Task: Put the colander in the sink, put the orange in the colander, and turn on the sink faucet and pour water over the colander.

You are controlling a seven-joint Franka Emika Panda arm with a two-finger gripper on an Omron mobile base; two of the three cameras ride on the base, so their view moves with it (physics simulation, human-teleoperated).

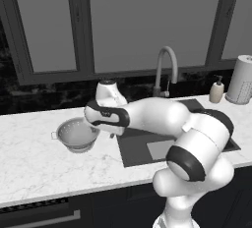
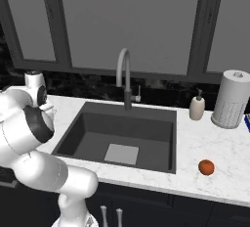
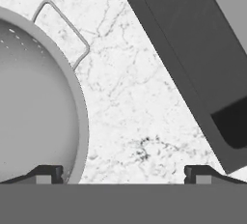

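Orange [image 2: 206, 167] on counter [image 2: 215, 143], right of sink [image 2: 122, 138].

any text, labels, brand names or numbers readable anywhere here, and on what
None: no readable text in any view.
The soap dispenser is plain beige, with no label.
The paper towel roll shows a dot pattern, not letters.
The colander, sink faucet, orange and sink bear no markings.
The blue sliver at the right edge of the right base view is too small to read.

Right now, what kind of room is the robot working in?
A kitchen, by the look of it: a marble counter with a recessed sink, a gooseneck faucet under windows, and a paper towel roll.
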